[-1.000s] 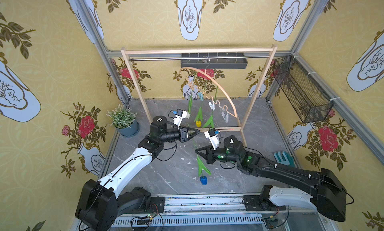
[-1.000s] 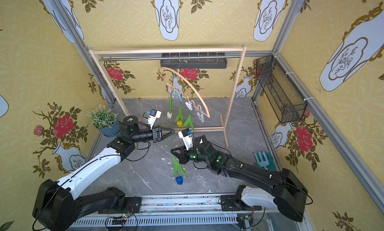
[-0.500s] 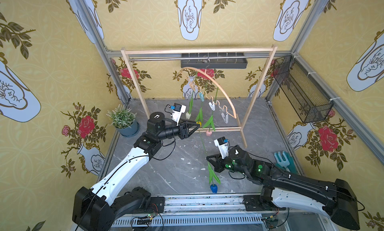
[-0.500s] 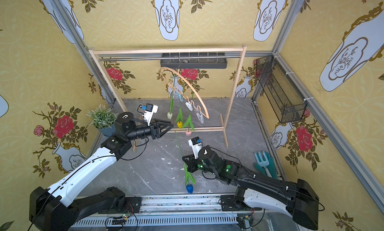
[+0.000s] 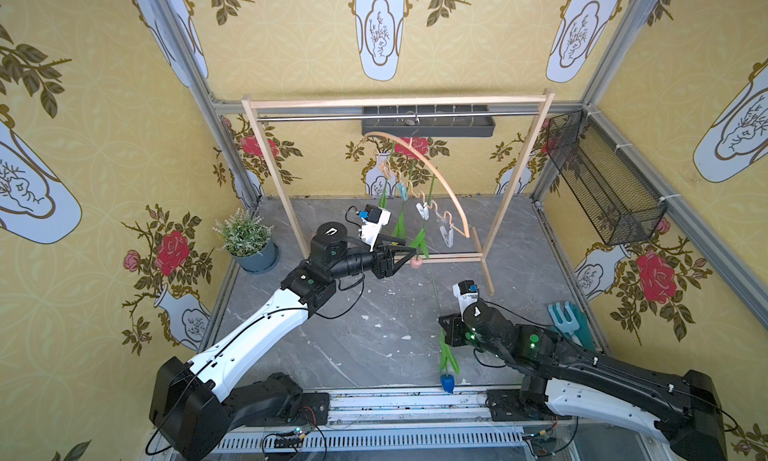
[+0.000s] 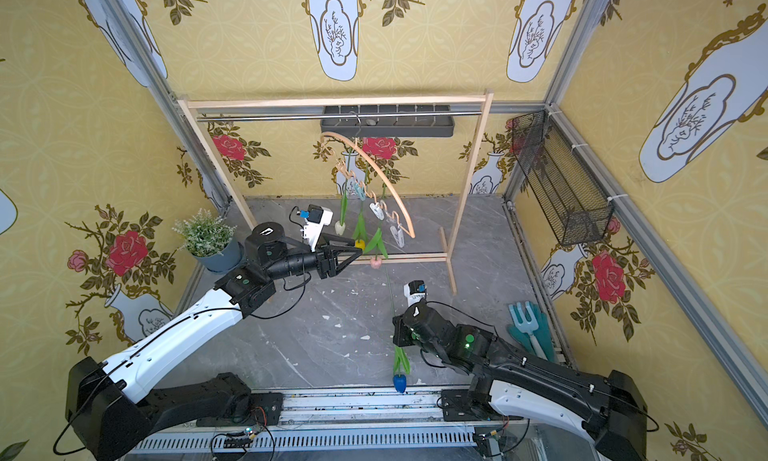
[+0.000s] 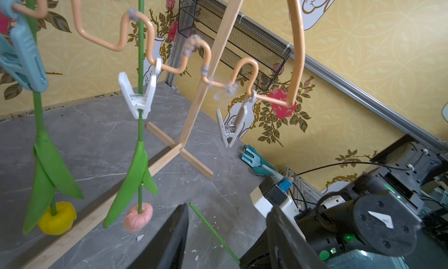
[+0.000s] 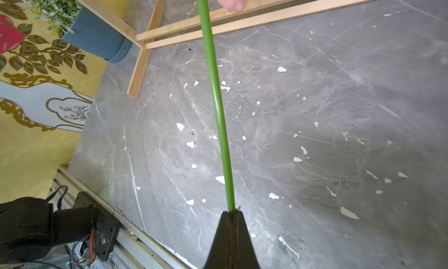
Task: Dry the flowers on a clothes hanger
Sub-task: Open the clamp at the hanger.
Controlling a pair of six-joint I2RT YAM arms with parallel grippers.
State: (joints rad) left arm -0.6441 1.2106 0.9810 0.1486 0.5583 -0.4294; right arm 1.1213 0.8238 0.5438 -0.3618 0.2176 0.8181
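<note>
In both top views, the clothes hanger hung by its metal hook from the rail of the wooden rack, at the far side of the grey table. It was a smooth, peach-coloured arched bow with a wavy lower bar. Three flowers hung from its pegs with heads down: a white tulip, a yellow tulip and a pink tulip. The left gripper stood just left of the pink head, its fingers apart and holding nothing. The right gripper, nearer and more to the right, was clamped on the blue tulip, which hung head down close to the near table edge.

In the left wrist view, a light-blue peg pinched the yellow tulip's stem and a white peg pinched the pink one's. A second white peg, at the hanger's right end, held nothing. The top end of the blue tulip's green stem showed between the spread fingers; whether it touched one, I could not tell.

In the right wrist view, the black jaws were pressed together on this thin, smooth stem.
</note>
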